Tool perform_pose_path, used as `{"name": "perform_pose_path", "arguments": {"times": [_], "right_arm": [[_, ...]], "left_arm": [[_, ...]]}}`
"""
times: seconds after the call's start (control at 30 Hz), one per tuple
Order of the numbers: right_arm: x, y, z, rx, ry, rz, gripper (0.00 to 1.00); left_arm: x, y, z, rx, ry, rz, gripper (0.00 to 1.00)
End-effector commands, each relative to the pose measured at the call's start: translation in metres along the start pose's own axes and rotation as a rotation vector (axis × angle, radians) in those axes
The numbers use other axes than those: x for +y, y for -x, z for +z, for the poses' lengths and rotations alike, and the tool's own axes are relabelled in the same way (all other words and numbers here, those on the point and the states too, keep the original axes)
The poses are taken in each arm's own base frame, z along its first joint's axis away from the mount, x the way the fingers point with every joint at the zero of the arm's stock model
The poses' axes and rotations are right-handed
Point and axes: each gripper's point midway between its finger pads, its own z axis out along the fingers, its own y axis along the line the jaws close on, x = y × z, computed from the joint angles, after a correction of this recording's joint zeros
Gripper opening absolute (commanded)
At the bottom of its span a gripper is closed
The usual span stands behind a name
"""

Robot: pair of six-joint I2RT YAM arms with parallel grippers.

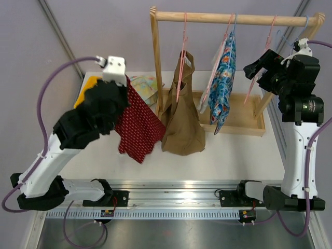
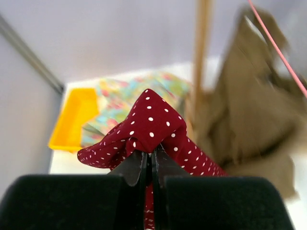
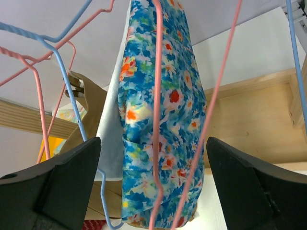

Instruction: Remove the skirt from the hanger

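Plainly, the left gripper (image 2: 149,158) pinches the red dotted skirt (image 2: 152,122); the right gripper (image 3: 151,143) stands spread wide.

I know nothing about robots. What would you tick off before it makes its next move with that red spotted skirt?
1. Left tool shut on the red white-dotted fabric skirt: ok.
2. Skirt off the wooden clothes rack: ok; it hangs left of the rack's post, and no hanger shows on it.
3. Skirt free of the brown fabric garment: cannot tell; their edges meet in the top view.
4. Right tool open and empty: ok.
5. Room in the yellow plastic bin: ok; its inside is mostly empty.
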Motion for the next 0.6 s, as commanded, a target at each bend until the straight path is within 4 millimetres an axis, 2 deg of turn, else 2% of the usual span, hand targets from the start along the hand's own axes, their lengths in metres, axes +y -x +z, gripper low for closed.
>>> {"name": "perform_pose_path", "arguments": {"times": [0.0,0.03,0.1,0.13,0.17,0.23,0.27,0.37,0.4,0.43,0.47,0.5,0.53,0.57], "right_arm": [[-0.005,0.005,-0.009,-0.048,-0.026,-0.014,0.99],[-0.005,0.004,-0.012,-0.052,-0.024,-0.014,1.00],[-0.006,0.002,-0.018,-0.060,-0.021,-0.012,0.99],[-0.005,0.001,-0.020,-0.061,-0.016,-0.010,0.99],[-0.002,0.001,-0.023,-0.067,-0.002,-0.006,0.99],[-0.001,-0.001,-0.029,-0.072,0.013,-0.005,0.99],[0.000,-0.002,-0.032,-0.071,0.017,-0.002,0.99],[0.000,0.000,-0.043,-0.088,0.011,-0.011,0.99],[0.002,0.003,-0.049,-0.104,0.015,-0.012,0.99],[0.002,0.005,-0.053,-0.112,0.016,-0.013,0.99],[0.003,0.006,-0.057,-0.119,0.016,-0.014,0.99],[0.006,0.009,-0.065,-0.136,0.025,-0.015,0.99],[0.007,0.011,-0.068,-0.143,0.029,-0.013,0.99],[0.009,0.012,-0.071,-0.148,0.039,-0.011,0.99]], "left_arm": [[0.032,0.063,0.028,-0.118,0.046,-0.017,0.00],[0.050,0.079,0.048,-0.125,0.104,-0.024,0.00],[0.071,0.092,0.068,-0.121,0.163,-0.033,0.00],[0.095,0.097,0.080,-0.120,0.220,-0.050,0.00],[0.103,0.109,0.096,-0.137,0.245,-0.067,0.00],[0.127,0.109,0.115,-0.129,0.298,-0.093,0.00],[0.129,0.101,0.133,-0.104,0.304,-0.095,0.00],[0.139,0.063,0.160,-0.018,0.347,-0.120,0.00],[0.137,0.031,0.174,0.044,0.356,-0.119,0.00],[0.140,0.014,0.179,0.068,0.370,-0.157,0.01],[0.136,-0.001,0.186,0.090,0.348,-0.176,0.15],[0.136,-0.035,0.194,0.146,0.355,-0.221,0.33],[0.138,-0.050,0.198,0.173,0.368,-0.240,0.69],[0.134,-0.065,0.203,0.205,0.341,-0.260,0.99]]}}
